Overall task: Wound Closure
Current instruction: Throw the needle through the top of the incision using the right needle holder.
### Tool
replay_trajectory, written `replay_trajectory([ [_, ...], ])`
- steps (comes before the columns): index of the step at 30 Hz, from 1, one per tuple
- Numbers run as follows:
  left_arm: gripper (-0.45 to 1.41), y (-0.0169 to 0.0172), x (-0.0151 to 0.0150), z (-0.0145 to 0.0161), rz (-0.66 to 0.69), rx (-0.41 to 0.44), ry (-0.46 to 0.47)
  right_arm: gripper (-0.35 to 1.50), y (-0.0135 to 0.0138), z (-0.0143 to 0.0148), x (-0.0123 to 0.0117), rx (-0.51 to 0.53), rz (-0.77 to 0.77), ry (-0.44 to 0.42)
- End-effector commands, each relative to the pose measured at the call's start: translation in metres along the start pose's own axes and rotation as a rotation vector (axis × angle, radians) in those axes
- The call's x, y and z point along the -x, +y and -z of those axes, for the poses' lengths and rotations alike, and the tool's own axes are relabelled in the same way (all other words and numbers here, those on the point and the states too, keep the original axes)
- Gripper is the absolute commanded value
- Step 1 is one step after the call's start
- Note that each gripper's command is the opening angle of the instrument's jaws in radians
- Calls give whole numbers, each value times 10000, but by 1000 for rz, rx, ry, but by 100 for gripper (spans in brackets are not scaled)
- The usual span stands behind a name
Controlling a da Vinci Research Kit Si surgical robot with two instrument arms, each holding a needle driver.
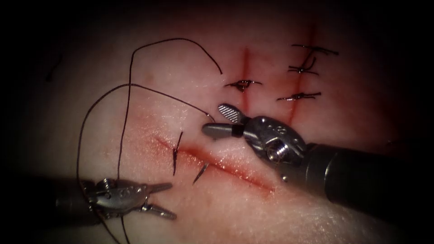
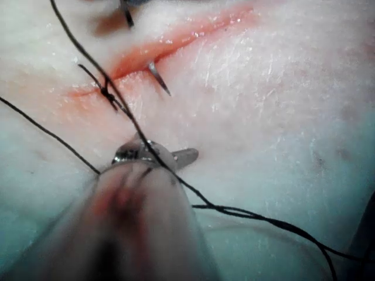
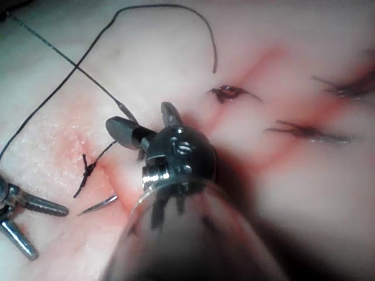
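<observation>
The curved needle sits in the tissue [image 1: 149,90] across the cut [image 1: 226,166]. Its tip [image 1: 201,173] pokes out on the cut's left, near side, and its tail, with the thread [image 1: 129,90] attached, stands at the right side beside my right tool's jaws. The right tool [image 1: 218,121] is open just above that tail and holds nothing. Lower left, my left tool [image 1: 162,199] is open and empty, a short way from the tip. The needle tip [image 2: 159,79] and the left tool [image 2: 170,157] appear in the left wrist view. The right wrist view has the right tool [image 3: 146,122] and the tip [image 3: 96,205].
A tied stitch [image 1: 176,153] with short ends crosses the cut left of the needle. Long thread loops lie over the tissue at the upper left and run down past the left tool, one strand over it and the other behind it. Two other cuts, closed by stitches [image 1: 243,83] [image 1: 299,96], lie at the back right.
</observation>
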Motion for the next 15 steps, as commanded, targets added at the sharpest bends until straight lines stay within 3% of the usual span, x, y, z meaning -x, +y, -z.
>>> replay_trajectory([
  [1, 37, 3, 4, -8, 0, 3, -1, 120, -9, -16, 4, -7, 5, -23],
  [8, 37, 5, 8, -8, -4, 5, 0, 115, -20, -29, 9, -8, 58, -57],
  [9, 37, 5, 8, -7, -4, 5, 0, 93, -20, -28, 9, -11, 59, -60],
  [10, 37, 5, 8, -7, -4, 5, 0, 49, -20, -27, 9, 1, 60, -67],
  [11, 37, 6, 8, -7, -4, 6, 0, -18, -19, -23, 9, 32, 69, -81],
  [12, 37, 6, 8, -6, -4, 6, 0, -35, -18, -19, 7, 75, 62, -91],
  [15, 34, 6, 8, -6, -4, 6, 0, -35, -20, -15, 5, 98, 16, -72],
])
